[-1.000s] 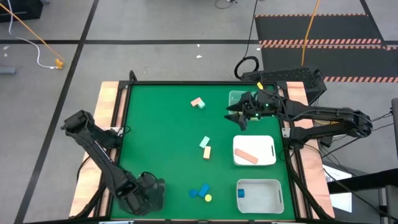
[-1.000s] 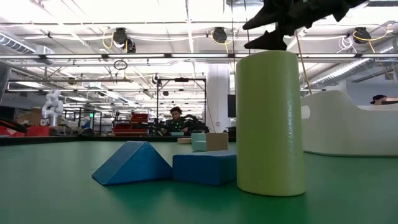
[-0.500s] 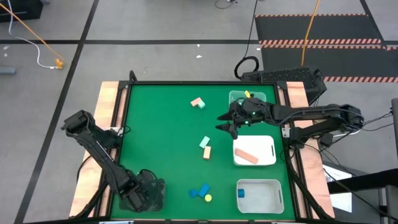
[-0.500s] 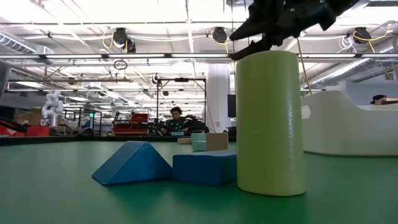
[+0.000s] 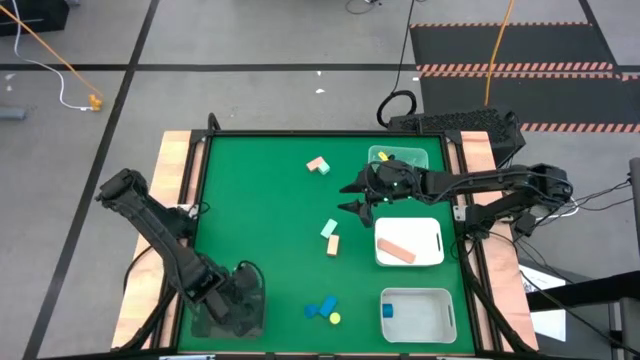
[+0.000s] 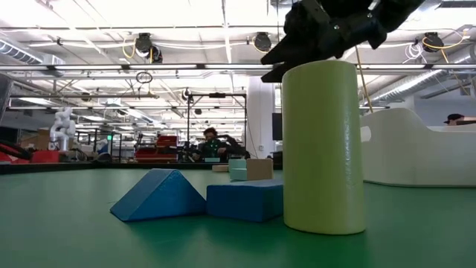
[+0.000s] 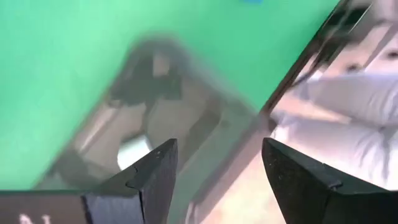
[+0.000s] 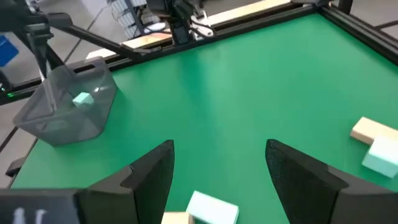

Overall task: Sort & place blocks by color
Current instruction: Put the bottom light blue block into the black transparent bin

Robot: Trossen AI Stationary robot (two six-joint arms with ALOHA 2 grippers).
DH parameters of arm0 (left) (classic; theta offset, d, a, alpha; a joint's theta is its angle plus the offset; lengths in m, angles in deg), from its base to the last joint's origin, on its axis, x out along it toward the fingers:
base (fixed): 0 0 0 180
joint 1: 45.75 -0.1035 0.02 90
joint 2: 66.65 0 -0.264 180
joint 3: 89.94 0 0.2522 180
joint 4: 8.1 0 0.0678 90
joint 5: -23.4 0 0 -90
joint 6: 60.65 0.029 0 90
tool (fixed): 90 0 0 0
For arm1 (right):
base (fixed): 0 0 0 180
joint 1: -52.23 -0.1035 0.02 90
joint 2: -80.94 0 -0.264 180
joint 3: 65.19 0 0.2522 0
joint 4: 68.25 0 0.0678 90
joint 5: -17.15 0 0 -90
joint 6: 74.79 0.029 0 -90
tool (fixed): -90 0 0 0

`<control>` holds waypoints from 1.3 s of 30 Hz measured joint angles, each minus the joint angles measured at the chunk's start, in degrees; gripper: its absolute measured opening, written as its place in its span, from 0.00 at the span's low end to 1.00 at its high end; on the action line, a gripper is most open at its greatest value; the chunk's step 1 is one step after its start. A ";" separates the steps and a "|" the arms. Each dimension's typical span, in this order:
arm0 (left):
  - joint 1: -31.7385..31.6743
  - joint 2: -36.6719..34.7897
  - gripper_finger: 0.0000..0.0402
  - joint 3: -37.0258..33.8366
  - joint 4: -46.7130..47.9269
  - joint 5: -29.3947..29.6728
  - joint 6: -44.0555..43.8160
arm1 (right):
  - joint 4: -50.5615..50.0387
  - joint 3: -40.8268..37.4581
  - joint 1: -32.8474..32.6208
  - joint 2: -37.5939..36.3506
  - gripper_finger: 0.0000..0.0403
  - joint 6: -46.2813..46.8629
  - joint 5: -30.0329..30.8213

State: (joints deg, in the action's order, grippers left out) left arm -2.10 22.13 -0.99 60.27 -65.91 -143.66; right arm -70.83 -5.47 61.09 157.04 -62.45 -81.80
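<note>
Both jaws are released; the right gripper (image 5: 352,197), beside the white tray (image 5: 432,232), is well clear of the mint block (image 5: 328,229).

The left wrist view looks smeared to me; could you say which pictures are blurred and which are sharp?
Left wrist view: the tray and table edge are blurred, though the hand's fingers stay crisp. Right wrist view: sharp, the mint block clear. Low view: the yellow cylinder is sharp.

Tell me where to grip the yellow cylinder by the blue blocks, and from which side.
Come down from above and pinch its curved wall near the top. The yellow cylinder stands upright, taller than the blue blocks crowding one side of its base, so up there nothing should be in the way.
</note>
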 joint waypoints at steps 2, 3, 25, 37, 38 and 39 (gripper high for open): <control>-1.26 -1.22 0.58 0.32 -0.06 3.07 1.68 | 0.91 0.00 -0.01 0.66 0.60 -0.33 0.04; -2.00 -1.87 0.58 0.32 -0.02 4.24 2.42 | 0.79 0.07 -0.06 0.80 0.60 -0.80 0.10; -19.18 -3.76 0.58 0.35 0.87 11.83 33.26 | -23.23 8.92 -6.38 2.77 0.60 -10.14 11.96; -26.60 -3.74 0.58 0.35 0.87 11.89 42.14 | -20.99 11.28 -9.39 8.28 0.60 -11.31 8.66; -27.02 -3.72 0.58 0.35 0.90 11.88 42.57 | -20.87 12.21 -9.65 9.52 0.60 -11.79 8.00; -27.38 -3.72 0.58 0.35 1.01 11.88 43.00 | -21.20 13.10 -9.87 10.70 0.60 -13.14 7.04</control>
State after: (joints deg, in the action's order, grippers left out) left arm -29.48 18.40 -0.65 61.27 -54.04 -100.66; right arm -92.03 7.63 51.22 167.74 -75.59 -74.76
